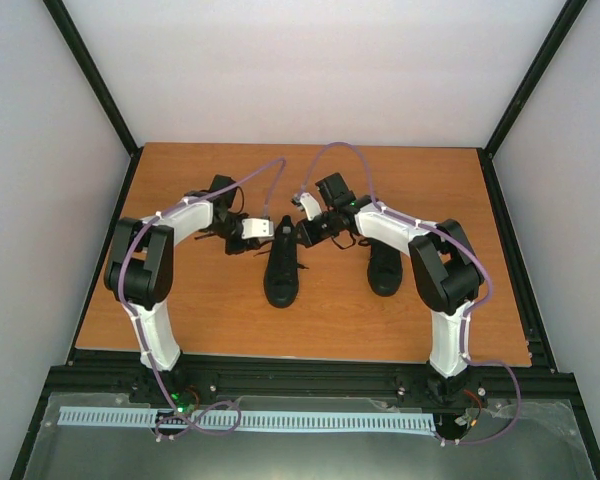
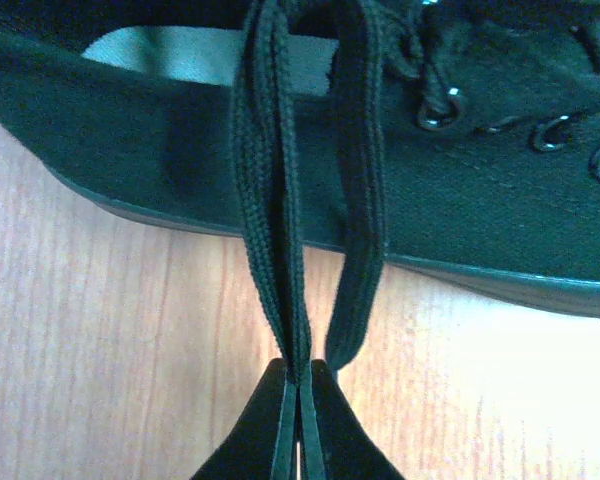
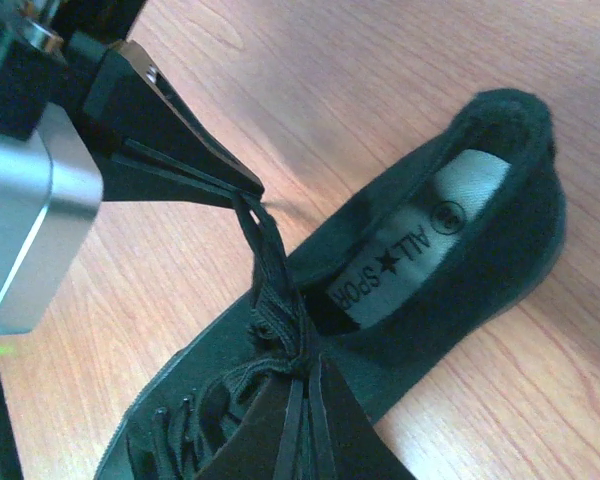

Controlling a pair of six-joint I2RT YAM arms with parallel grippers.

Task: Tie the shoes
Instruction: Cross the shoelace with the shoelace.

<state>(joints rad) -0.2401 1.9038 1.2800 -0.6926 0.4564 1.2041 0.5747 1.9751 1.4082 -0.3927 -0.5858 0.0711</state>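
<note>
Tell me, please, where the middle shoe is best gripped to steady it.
Pinch the middle shoe at its heel collar, probably from above: that rim is thin and open, with room for one finger inside, clear of the pinched laces.

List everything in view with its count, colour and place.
centre shoe: one, black, mid-table
second shoe: one, black, right of it, beside the right arm
laces: several strands, black, on the centre shoe
insole label: one, pale grey, inside the centre shoe
table: one, orange-brown wood, under everything
left arm: one, white and black, near-left
right arm: one, white and black, near-right
left hand: one, black, shut on laces
right hand: one, black, shut on laces
</note>
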